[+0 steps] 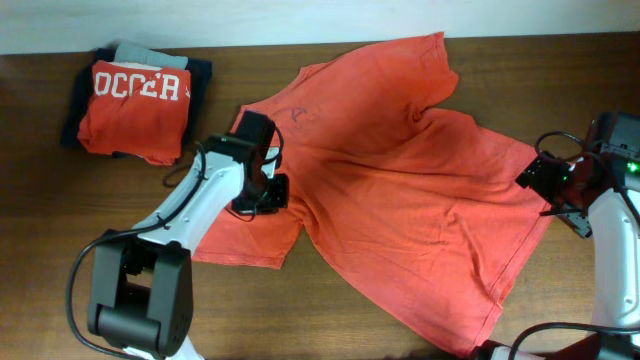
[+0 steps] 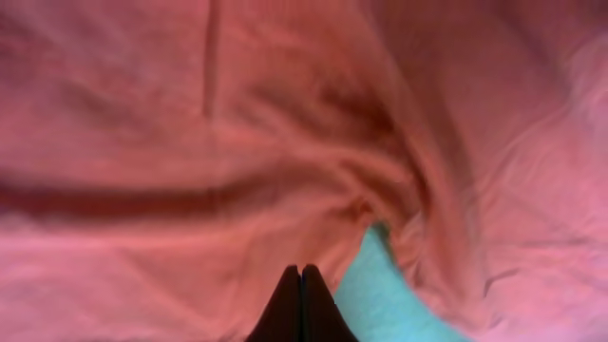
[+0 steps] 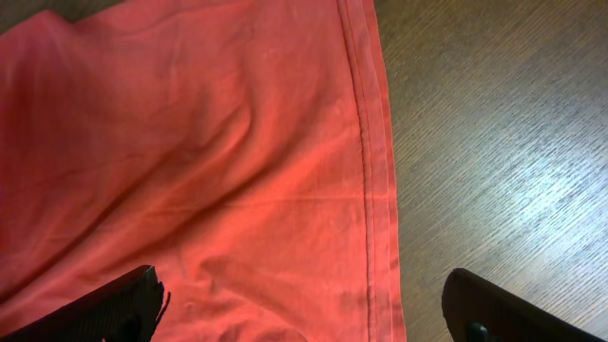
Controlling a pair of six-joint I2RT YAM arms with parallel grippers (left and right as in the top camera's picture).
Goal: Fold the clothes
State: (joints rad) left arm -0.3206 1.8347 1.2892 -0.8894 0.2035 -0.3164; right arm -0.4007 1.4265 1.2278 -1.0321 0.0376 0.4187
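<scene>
T-shirt (image 1: pixel 400 180) sprawled, hem (image 3: pixel 375 142) bordering open table (image 3: pixel 494 142), left pincer (image 2: pixel 301 280) perhaps pinching

L-wrist view blurry; T-shirt (image 1: pixel 400 180) logo (image 1: pixel 299 113) too small.

Likely a robotics lab: robot arms (image 1: pixel 195 200) set at a plain wooden table (image 1: pixel 60 250)

Matt solid-red cloth T-shirt (image 1: pixel 400 190), stitched hem — grained wood table (image 3: pixel 494 142), faint sheen
</scene>
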